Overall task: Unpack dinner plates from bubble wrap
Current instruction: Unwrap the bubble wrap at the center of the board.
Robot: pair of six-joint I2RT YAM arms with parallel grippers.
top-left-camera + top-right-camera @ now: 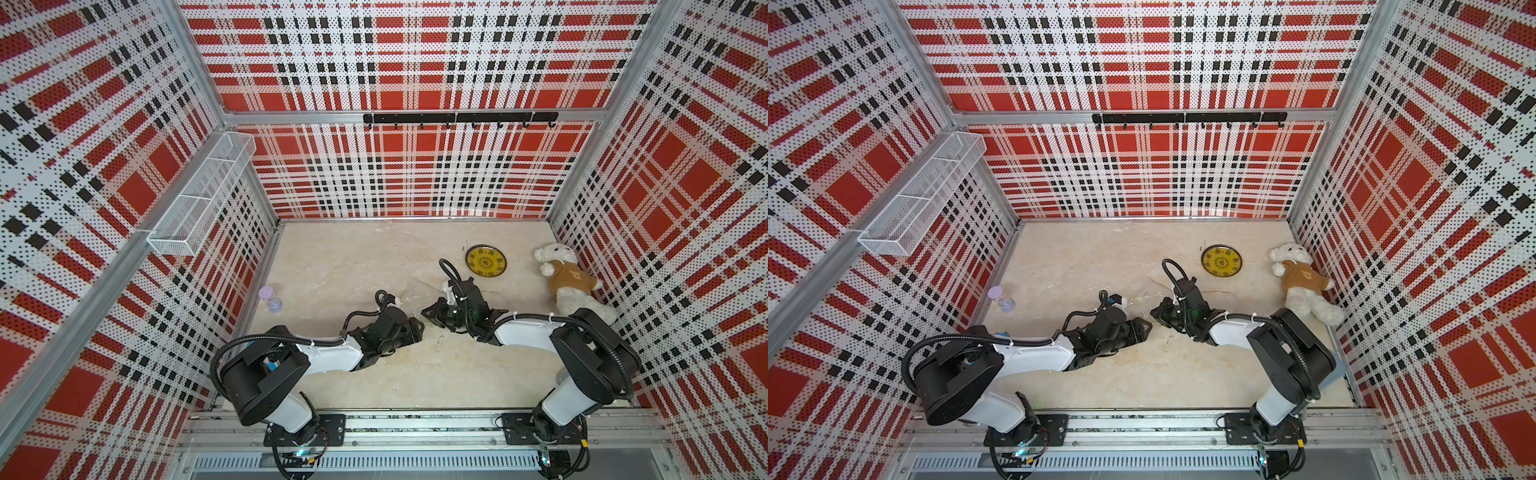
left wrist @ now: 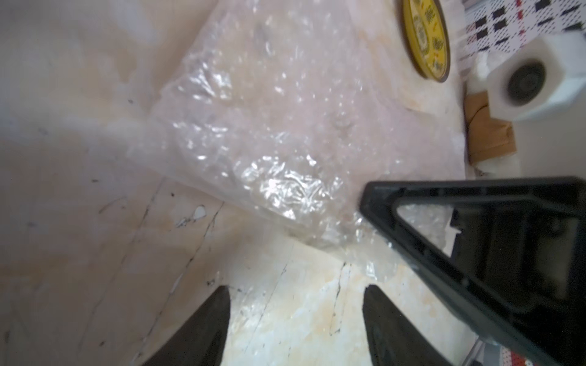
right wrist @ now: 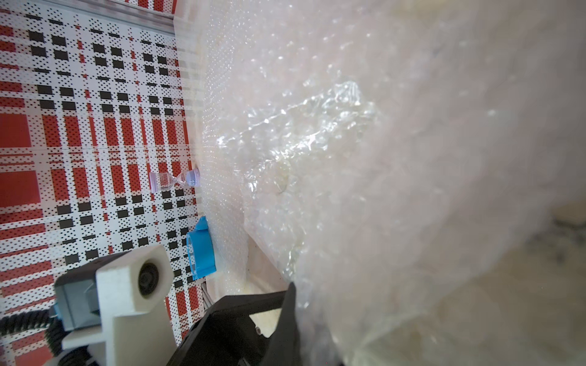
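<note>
Judging by one bare plate (image 1: 486,259), unwrapping looks part-done: right gripper (image 1: 427,312) pinches wrap (image 2: 269,126) (contents hidden), left gripper (image 2: 295,317) spread beside it.

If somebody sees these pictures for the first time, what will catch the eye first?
The red plaid walls dominate on every side. On the table, the yellow plate at the far right and the teddy bear by the right wall stand out. In the middle, the right gripper pinches clear bubble wrap, facing the open left gripper.
</note>
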